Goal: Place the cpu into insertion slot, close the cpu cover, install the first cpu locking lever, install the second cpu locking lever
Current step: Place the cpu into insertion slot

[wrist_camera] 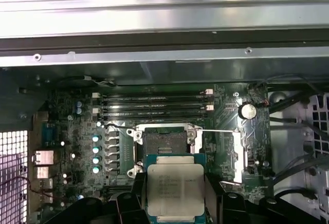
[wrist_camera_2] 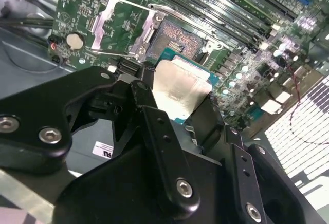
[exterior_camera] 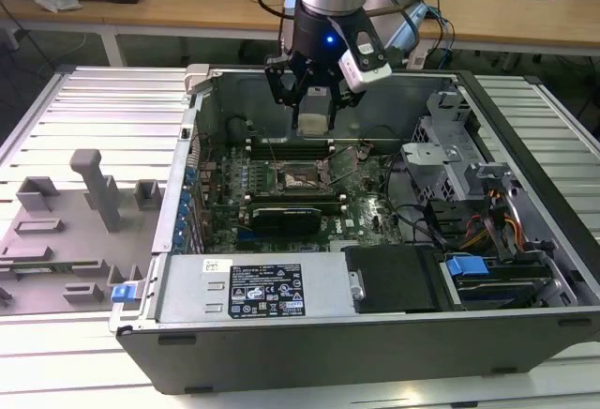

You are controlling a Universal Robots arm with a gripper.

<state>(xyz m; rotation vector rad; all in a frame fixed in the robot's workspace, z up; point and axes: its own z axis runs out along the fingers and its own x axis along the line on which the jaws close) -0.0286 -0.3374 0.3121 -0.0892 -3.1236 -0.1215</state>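
Hanging over the motherboard (exterior_camera: pixel 367 208) inside the open computer case (exterior_camera: pixel 375 357), the jaws are clamped on the cpu (wrist_camera: pixel 175 190), which is held flat with its printed top up. The open insertion slot (wrist_camera: pixel 163 144) lies below, not squarely under it, with the cpu cover (wrist_camera_2: pixel 126 26) swung aside. A printed label (exterior_camera: pixel 269 289) marks the power supply.

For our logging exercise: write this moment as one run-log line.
step: cpu placement | gripper: shut on cpu, held above insertion slot | insertion slot: empty | cpu cover: swung open
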